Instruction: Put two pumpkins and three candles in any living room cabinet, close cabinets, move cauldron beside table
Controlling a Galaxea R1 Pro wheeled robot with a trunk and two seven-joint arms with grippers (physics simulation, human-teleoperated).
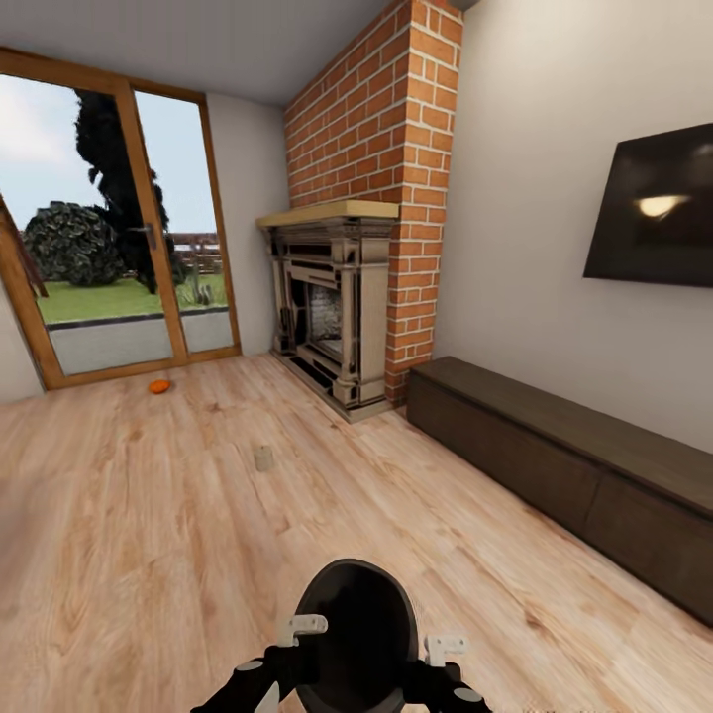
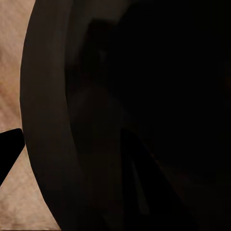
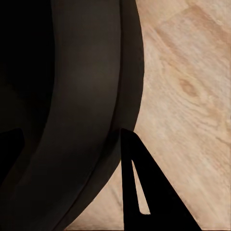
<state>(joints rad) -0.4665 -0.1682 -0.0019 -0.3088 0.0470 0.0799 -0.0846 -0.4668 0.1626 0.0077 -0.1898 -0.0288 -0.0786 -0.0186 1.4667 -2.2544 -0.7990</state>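
Two tools, left [image 1: 297, 644] and right [image 1: 441, 659], are pinching the cauldron [image 1: 356, 634] at opposite rim sides, jaws closed on its wall. Well ahead, a candle [image 1: 262, 458] and pumpkin [image 1: 158, 386] are lying on the floor; uneven squeeze risks tipping the pot.

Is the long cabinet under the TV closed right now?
Closed, as far as the head view shows: the cabinet fronts sit flush and dark, with no drawer pulled out and no pale interior visible. Its far right end runs out of frame.
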